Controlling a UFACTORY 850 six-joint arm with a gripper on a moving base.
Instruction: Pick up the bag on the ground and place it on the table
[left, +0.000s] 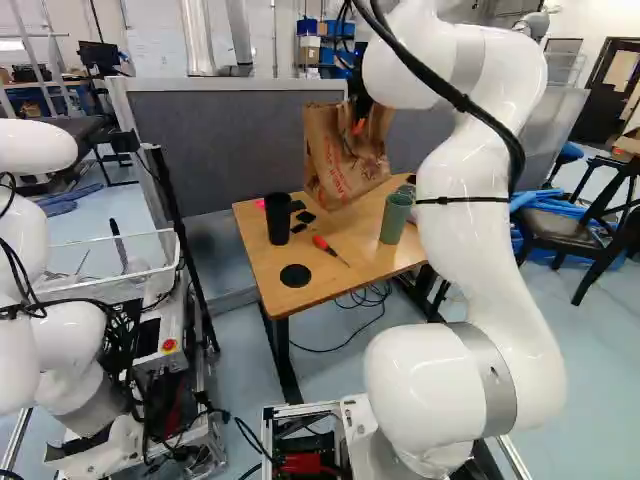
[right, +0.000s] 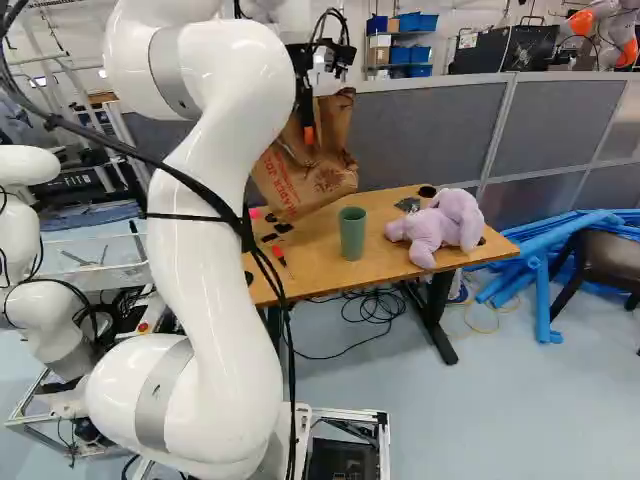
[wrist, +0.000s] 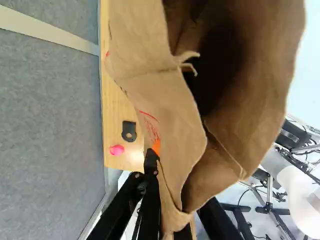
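Paper bag (wrist: 180, 130) close up, interior too dark to read; end effector (right: 309, 130) clamped on its rim; one fingertip hidden by paper; no contact with table (left: 340, 270)

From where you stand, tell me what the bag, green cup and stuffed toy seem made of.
The bag looks like matte brown paper, by its crisp creases and torn flap. The green cup has an even, smooth wall: perhaps plastic, ceramic or metal. The stuffed toy seems soft, dull plush, by its puffy, rounded limbs.
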